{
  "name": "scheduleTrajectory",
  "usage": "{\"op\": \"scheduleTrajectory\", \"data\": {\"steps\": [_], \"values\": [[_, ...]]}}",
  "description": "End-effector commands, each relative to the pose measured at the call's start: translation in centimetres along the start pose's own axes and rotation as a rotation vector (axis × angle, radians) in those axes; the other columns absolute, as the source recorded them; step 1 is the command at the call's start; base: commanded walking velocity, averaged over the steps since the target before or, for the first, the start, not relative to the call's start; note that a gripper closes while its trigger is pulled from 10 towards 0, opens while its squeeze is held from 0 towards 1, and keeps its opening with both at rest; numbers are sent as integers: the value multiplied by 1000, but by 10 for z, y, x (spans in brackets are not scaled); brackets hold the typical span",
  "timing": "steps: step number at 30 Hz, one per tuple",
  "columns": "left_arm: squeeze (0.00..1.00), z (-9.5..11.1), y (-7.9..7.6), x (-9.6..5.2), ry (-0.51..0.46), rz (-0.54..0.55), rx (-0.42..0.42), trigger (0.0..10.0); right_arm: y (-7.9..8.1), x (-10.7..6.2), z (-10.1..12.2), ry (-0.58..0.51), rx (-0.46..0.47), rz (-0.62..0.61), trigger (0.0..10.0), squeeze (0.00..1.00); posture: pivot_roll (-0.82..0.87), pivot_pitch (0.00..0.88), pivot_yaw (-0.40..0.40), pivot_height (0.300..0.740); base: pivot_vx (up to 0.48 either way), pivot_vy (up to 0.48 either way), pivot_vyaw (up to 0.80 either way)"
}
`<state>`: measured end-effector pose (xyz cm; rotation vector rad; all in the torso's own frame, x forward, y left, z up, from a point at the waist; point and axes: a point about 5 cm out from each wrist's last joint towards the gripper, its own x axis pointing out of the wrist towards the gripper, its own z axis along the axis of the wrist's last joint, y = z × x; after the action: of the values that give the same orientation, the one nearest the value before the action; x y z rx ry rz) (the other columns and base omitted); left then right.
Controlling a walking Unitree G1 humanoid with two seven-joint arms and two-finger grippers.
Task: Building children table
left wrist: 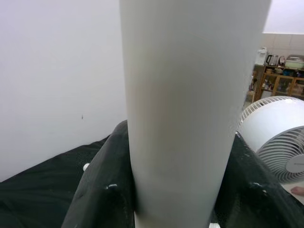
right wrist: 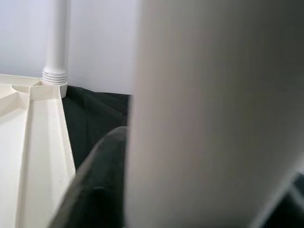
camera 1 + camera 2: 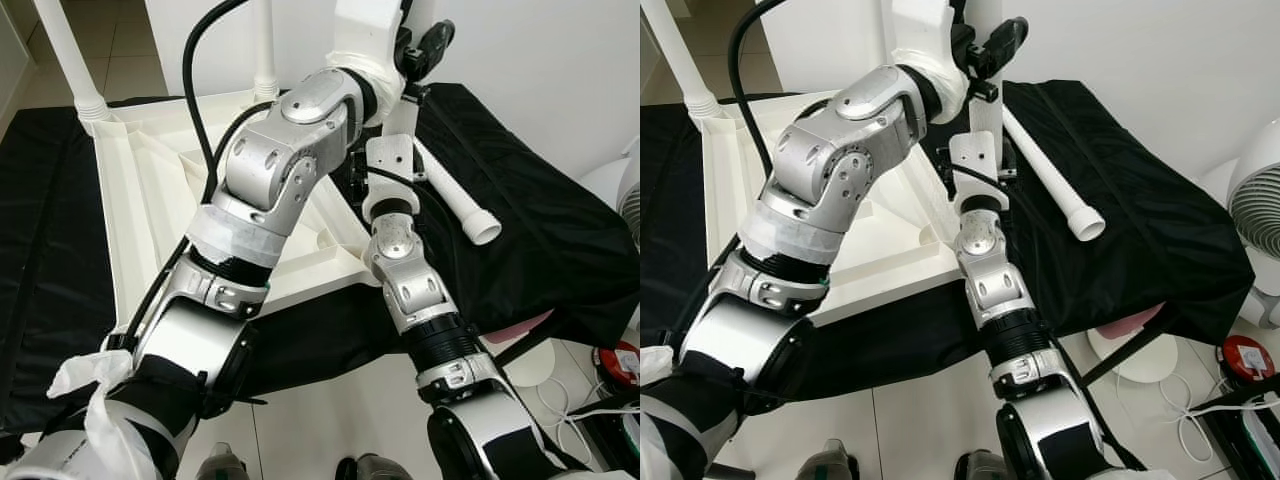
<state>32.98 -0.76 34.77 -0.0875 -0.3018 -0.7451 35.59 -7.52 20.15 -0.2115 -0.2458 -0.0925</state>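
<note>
Two legs already stood screwed into corners of the upturned white tabletop (image 3: pixel 150 190), which lay underside-up on a black cloth (image 3: pixel 1160 240) over a low surface. A third white leg (image 1: pixel 190 118) was held upright at the tabletop's near right corner, and both arms reached up to it. The left gripper (image 1: pixel 183 209) had its black fingers (image 1: pixel 99 199) closed around the leg, one on each side, touching it. The right gripper (image 2: pixel 142 180) looked clamped on the same leg too, one dark finger pressed against it, though the blur made that less certain. A fourth leg (image 3: pixel 455 195) lay loose on the cloth just beside the right arm, its open end pointing toward the near edge.

The leg probably still needed threading into its socket. If it went in tilted, the thread could cross and jam; two grippers pulling unevenly would cause that. The right forearm sat close to the loose leg, so a swing of that arm could roll it off the cloth. A white fan (image 3: pixel 1255 215) stood near the right edge, well apart from the work.
</note>
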Motion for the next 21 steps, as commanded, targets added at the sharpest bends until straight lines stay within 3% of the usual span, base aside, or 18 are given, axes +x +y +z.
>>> {"op": "scheduleTrajectory", "data": {"steps": [1, 10, 11, 13, 14, 18, 19, 21], "values": [[0, 13, -5, 3, -52, -59, 23, 10000, 2, -3, -7, 34, -10, 8, 0, 0, 14, 0, -25, 740, 0, 0, 0], [0, 11, -6, 3, -40, -70, 28, 10000, 2, -4, -8, 37, 13, 6, 0, 0, 12, 0, -26, 740, 0, 0, 0], [1000, 10, -7, 3, -38, -77, 9, 10000, 2, -4, -8, 38, 16, 7, 0, 0, 10, 0, -25, 740, 0, 0, 0], [1000, 8, -7, 3, -37, -83, -28, 10000, 2, -4, -8, 42, 24, 10, 0, 0, 10, 0, -25, 740, 0, 0, 0], [1000, 8, -8, 3, -34, -97, -41, 10000, 2, -4, -7, 44, 24, 8, 10000, 0, 10, 0, -25, 740, 0, 0, 0], [1000, 7, -9, 3, -34, -108, -27, 10000, 1, -3, -7, 47, 23, 6, 10000, 0, 11, 0, -28, 740, 0, 0, 0], [173, 6, -11, 2, -25, -109, 26, 10000, 0, -2, -7, 45, 23, 2, 10000, 0, 11, 0, -28, 740, 0, 0, 0], [173, 5, -11, 1, -20, -112, 38, 10000, -1, -1, -7, 44, 25, -1, 10000, 0, 11, 0, -28, 740, 0, 0, 0]]}}
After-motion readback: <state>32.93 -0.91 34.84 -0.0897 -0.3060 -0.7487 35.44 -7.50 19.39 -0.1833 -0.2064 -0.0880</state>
